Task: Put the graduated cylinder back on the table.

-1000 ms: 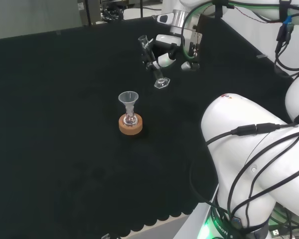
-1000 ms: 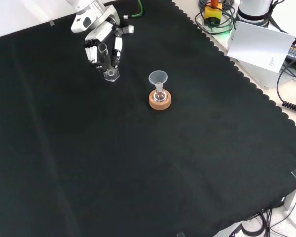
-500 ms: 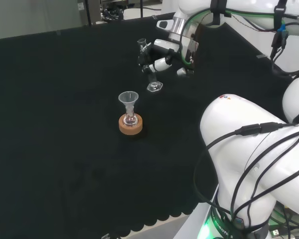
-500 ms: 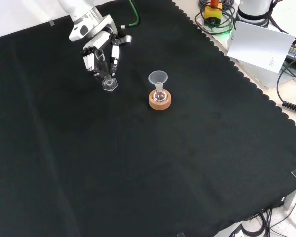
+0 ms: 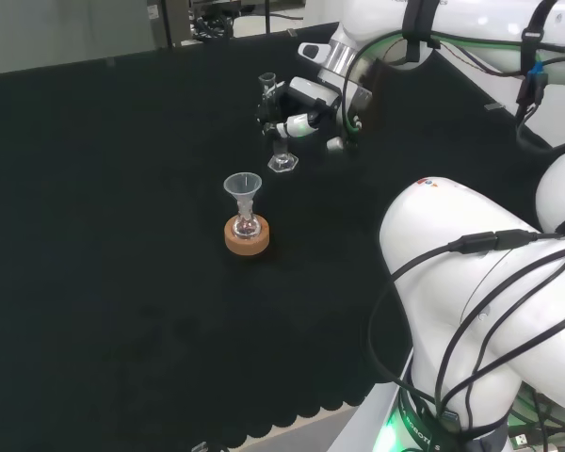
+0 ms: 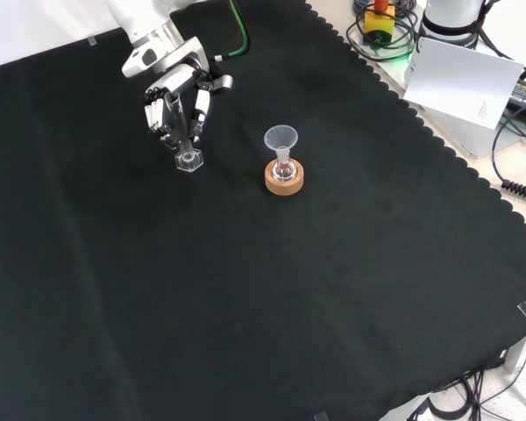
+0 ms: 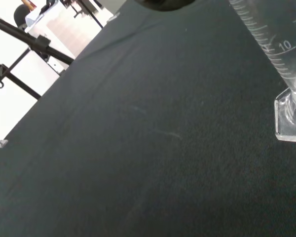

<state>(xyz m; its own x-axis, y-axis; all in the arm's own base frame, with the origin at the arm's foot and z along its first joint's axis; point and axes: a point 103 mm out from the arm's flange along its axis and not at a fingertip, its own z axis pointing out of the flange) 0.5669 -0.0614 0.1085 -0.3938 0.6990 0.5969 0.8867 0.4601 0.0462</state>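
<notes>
A clear graduated cylinder (image 5: 275,122) with a hexagonal foot stands almost upright at the far side of the black cloth, its foot at or just above the cloth. The hand (image 5: 301,108) is curled round the cylinder's tube. In the front view the hand (image 6: 171,92) comes in from the top left, with the cylinder (image 6: 187,149) below its fingers and the foot just above the cloth. The wrist view shows the cylinder's marked tube and foot (image 7: 286,84) close up over the cloth.
A clear funnel sits in a small flask (image 5: 244,205) on a cork ring (image 5: 247,235) near the middle of the cloth, nearer than the cylinder in the head view. In the front view the funnel and flask (image 6: 281,151) stand right of the cylinder. The arm's white links (image 5: 480,301) rise at the right.
The hand has carried the cylinder left in the head view and turned it from tilted to nearly upright. The funnel and flask have not moved.
</notes>
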